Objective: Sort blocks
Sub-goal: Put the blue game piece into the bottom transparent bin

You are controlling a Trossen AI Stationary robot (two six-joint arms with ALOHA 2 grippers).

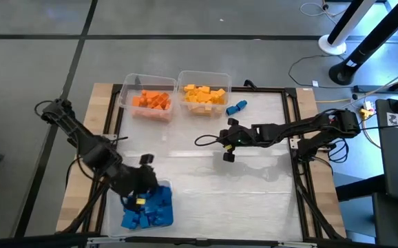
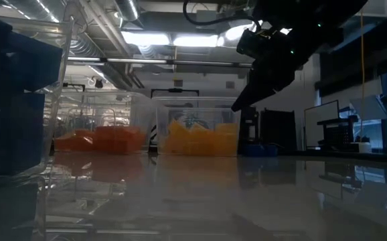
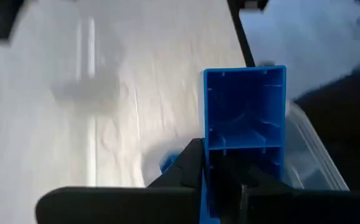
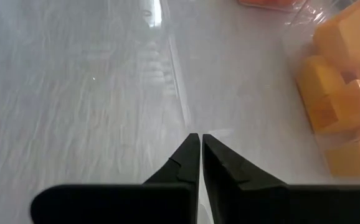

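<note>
Blocks are sorted by colour into three clear bins, with one stray. A blue block (image 3: 245, 112) is clamped between the closed fingers of the left gripper (image 1: 144, 184), which sits at the lower left of the high view, directly over the bin of blue blocks (image 1: 148, 210); that bin (image 1: 113, 207) stands at the near left corner of the table (image 1: 254, 193). The orange blocks (image 1: 151, 100) fill a bin at the upper left of centre, and the yellow blocks (image 1: 204, 95) fill the bin just beside it to the right; the two bins stand touching or nearly so. One loose blue block (image 1: 236, 107) lies on the table just right of the yellow bin, outside any container. The right gripper (image 1: 227, 148) is over bare table at centre frame, below the yellow bin, its fingers (image 4: 192, 163) pressed together with nothing between them. In the low view it hangs well above the surface.
</note>
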